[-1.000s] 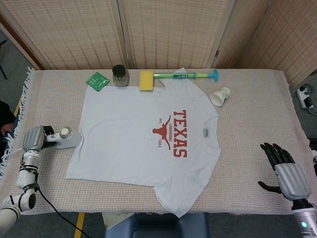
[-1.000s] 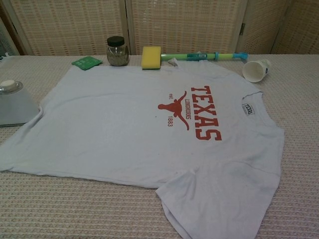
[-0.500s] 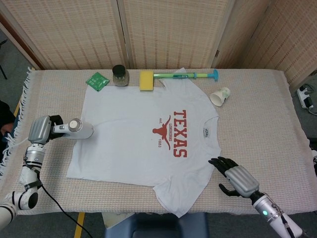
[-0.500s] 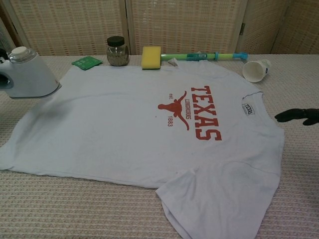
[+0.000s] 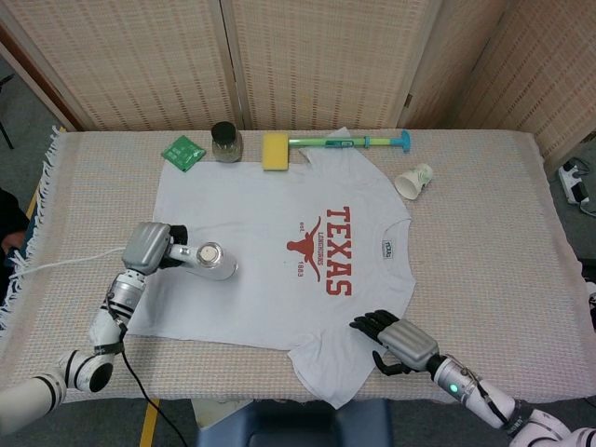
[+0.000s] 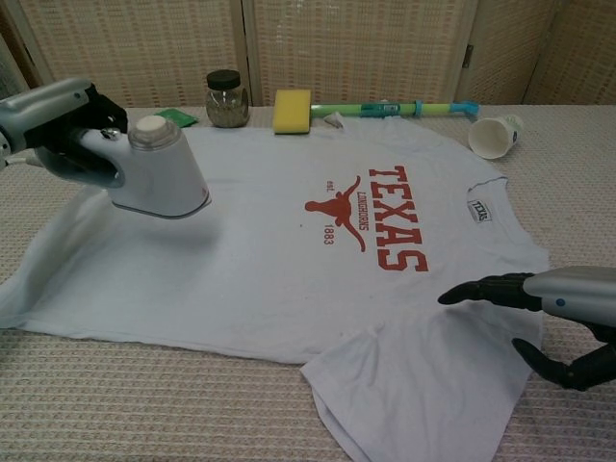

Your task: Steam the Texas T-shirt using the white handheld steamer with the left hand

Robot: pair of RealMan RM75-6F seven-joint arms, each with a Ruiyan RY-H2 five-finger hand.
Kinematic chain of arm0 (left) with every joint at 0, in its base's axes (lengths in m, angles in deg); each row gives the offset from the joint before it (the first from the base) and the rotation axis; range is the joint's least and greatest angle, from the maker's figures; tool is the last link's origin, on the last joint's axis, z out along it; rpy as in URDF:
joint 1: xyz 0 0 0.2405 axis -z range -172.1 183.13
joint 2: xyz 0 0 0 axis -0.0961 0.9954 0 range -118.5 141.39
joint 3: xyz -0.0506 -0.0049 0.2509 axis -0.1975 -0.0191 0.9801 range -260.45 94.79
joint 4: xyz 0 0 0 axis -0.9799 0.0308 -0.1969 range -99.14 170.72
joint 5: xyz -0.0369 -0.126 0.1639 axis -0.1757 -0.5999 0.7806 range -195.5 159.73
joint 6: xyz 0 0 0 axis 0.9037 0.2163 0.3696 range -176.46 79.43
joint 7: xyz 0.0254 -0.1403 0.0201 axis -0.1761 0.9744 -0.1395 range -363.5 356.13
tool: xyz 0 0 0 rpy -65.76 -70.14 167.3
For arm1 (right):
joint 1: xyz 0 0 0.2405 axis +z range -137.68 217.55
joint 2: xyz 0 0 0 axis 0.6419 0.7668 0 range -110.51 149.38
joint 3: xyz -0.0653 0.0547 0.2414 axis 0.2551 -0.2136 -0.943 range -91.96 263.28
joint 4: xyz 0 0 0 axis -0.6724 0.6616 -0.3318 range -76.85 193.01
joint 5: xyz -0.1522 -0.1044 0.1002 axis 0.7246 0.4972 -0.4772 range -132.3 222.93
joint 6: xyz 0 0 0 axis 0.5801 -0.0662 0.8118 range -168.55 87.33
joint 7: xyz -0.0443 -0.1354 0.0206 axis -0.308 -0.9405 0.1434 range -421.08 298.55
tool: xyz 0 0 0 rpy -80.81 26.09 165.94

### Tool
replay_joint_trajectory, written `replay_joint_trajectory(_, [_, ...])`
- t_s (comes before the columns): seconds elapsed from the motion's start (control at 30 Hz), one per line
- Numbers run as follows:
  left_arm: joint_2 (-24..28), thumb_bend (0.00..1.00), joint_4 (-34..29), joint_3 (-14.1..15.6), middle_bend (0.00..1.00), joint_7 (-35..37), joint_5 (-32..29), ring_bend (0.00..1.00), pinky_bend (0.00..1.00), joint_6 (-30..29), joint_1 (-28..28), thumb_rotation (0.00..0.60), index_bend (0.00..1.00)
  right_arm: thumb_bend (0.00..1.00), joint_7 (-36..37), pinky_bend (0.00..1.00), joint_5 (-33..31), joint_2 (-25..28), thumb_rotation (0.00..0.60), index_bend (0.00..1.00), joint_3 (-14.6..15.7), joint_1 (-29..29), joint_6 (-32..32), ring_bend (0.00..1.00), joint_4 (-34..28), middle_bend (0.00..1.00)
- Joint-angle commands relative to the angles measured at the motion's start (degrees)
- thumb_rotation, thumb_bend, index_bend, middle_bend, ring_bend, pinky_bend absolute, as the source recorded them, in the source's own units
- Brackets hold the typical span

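A white T-shirt [image 5: 270,214] [image 6: 269,241] with a red TEXAS longhorn print lies flat across the table. My left hand [image 5: 149,249] [image 6: 58,120] grips the white handheld steamer [image 5: 209,261] [image 6: 159,173] by its handle and holds it just above the shirt's left part, soleplate facing down. My right hand [image 5: 396,340] [image 6: 553,308] hovers over the shirt's lower right sleeve area, fingers spread and holding nothing.
Along the far edge sit a green packet [image 5: 182,151], a dark-lidded jar [image 5: 225,142], a yellow sponge mop with a green handle [image 5: 321,145] and a tipped paper cup [image 5: 413,180]. The steamer's cord [image 5: 65,264] trails left. A wicker screen stands behind.
My left hand carried the steamer from the table's left edge rightward over the shirt. My right hand moved left from the right edge to the shirt's lower right sleeve.
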Motion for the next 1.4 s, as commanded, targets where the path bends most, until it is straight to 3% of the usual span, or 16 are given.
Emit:
replay_joint_trajectory(0.03, [-3.21, 0.37, 2.9, 0.53, 1.0, -2.17, -0.41, 0.86, 0.79, 1.88, 2.02, 0.6, 0.99, 0.74, -0.23, 0.0, -0.44, -1.1, 0.327, 0.0, 0.57, 0.26, -0.13, 0.0, 1.31, 0.04])
replay_joint_trajectory(0.47, [-10.85, 0.37, 15.72, 2.45, 1.0, -5.07, -1.47, 0.86, 0.79, 3.63, 3.2, 0.6, 0.98, 0.75, 0.34, 0.0, -1.74, -1.96, 0.325, 0.0, 2.02, 0.57, -1.83, 0.0, 2.88, 0.04])
replay_joint_trajectory(0.93, [-10.39, 0.37, 31.32, 2.61, 1.0, 1.63, -4.9, 0.86, 0.79, 7.5, -1.01, 0.6, 0.98, 0.78, -0.61, 0.0, -2.66, -2.31, 0.325, 0.0, 2.83, 1.54, -1.97, 0.0, 2.83, 0.04])
replay_joint_trajectory(1.07, [-9.78, 0.37, 34.66, 1.16, 1.0, 4.0, -7.22, 0.86, 0.79, 9.85, -2.14, 0.6, 0.98, 0.79, -0.81, 0.0, -3.03, -2.12, 0.326, 0.0, 2.91, 1.57, -2.34, 0.0, 2.66, 0.04])
replay_joint_trajectory(1.23, [-7.68, 0.37, 32.69, -1.45, 1.0, 8.88, -8.82, 0.86, 0.79, 8.64, -2.98, 0.6, 0.98, 0.79, -0.87, 0.0, -3.01, -1.75, 0.325, 0.0, 3.2, 1.46, -3.16, 0.0, 2.36, 0.04])
replay_joint_trajectory(1.4, [-3.21, 0.37, 22.23, -1.24, 1.0, 10.16, -5.8, 0.86, 0.79, 2.89, -3.77, 0.6, 0.98, 0.79, -0.65, 0.0, -2.81, -1.46, 0.323, 0.0, 3.61, 1.3, -3.92, 0.0, 2.27, 0.04])
